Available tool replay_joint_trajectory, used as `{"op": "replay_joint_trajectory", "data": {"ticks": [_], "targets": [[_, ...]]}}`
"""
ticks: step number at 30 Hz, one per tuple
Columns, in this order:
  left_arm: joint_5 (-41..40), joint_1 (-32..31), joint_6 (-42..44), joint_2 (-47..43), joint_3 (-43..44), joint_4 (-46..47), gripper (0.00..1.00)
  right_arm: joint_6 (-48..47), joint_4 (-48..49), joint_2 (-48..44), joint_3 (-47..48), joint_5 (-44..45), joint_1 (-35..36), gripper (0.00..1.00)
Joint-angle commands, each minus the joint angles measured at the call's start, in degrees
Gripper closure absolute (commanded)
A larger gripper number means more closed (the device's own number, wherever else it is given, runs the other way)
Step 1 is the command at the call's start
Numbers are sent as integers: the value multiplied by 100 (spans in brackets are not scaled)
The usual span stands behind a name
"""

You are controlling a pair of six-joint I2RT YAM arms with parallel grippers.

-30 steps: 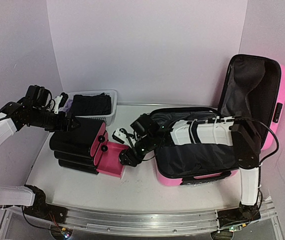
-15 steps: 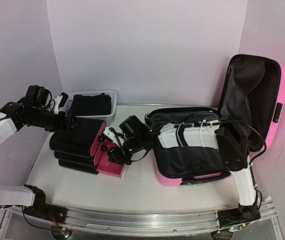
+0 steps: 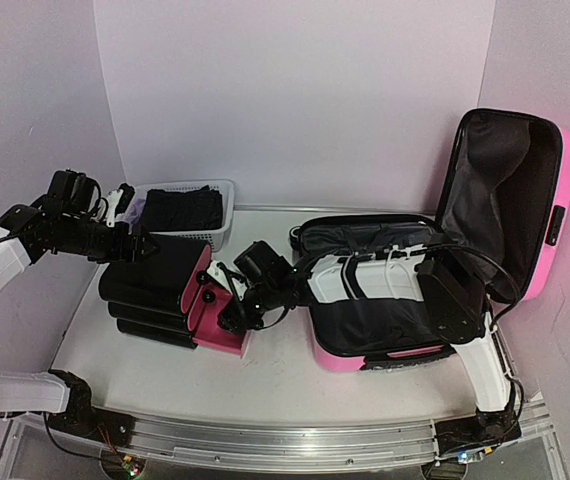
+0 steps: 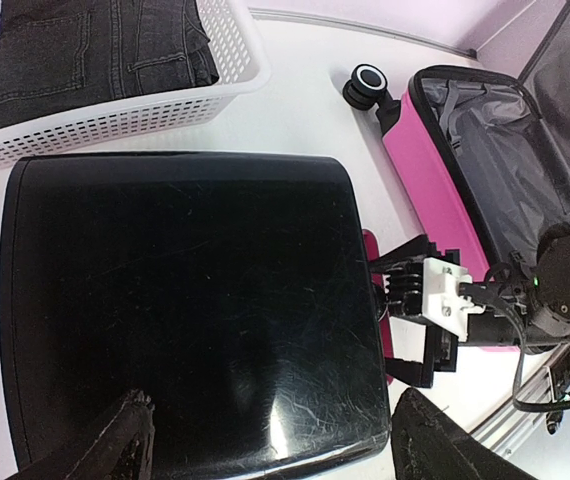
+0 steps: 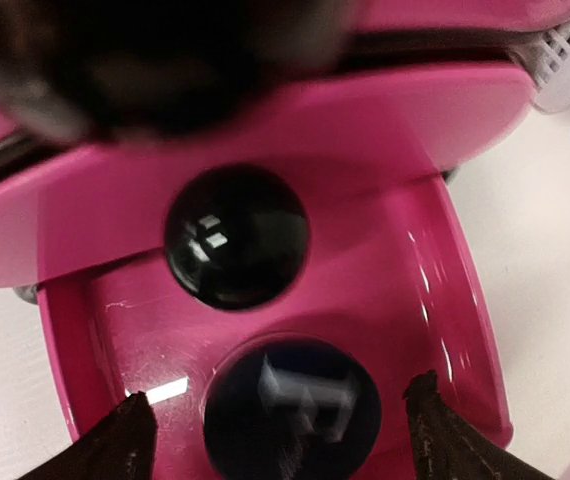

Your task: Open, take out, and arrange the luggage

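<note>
The luggage [image 3: 385,358], a big pink hard-shell suitcase, lies open at the right with its black-lined lid [image 3: 505,190] upright; it also shows in the left wrist view [image 4: 435,190]. A small chest of drawers with a glossy black shell [image 4: 185,300] and pink fronts stands at the left. My left gripper [image 3: 133,246] is open over the black shell's edge [image 4: 275,445]. My right gripper [image 3: 230,308] is open wide at the open pink drawer [image 5: 280,430], where a round black object sits between its fingers. It also shows in the left wrist view [image 4: 435,305].
A white mesh basket [image 3: 223,228] holding folded dark jeans [image 3: 180,210] stands behind the small chest, also in the left wrist view [image 4: 235,60]. A suitcase wheel [image 4: 368,82] sticks out at its far corner. White walls close the back and sides.
My right arm has reached left from the open suitcase to the small chest's open pink drawer. The left arm and the black shell have stayed put.
</note>
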Motion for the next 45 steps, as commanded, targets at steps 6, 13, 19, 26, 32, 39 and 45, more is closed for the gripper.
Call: {"op": "replay_joint_trajectory", "data": {"ticks": [6,13,19,26,32,39,45], "targets": [[-69,37,-10,44,128,99,17,-1485,-726,-1322,-696,728,4,2],[-366,81,83,175,170,84,16,-2069,-994,-1297,-981,1253,-28,10],[-282,980,142,545,208,66,15,-1099,-644,-781,-571,1694,-16,16],[470,1551,-49,953,142,165,17,-778,-343,-448,-447,1630,-7,18],[713,1551,-148,842,-243,295,18,-208,328,-98,-137,1577,95,17],[800,1551,-190,716,-405,305,18,571,1545,421,213,1762,204,14],[793,1551,-220,620,-467,311,18,1028,2346,895,595,1823,290,14]]}}
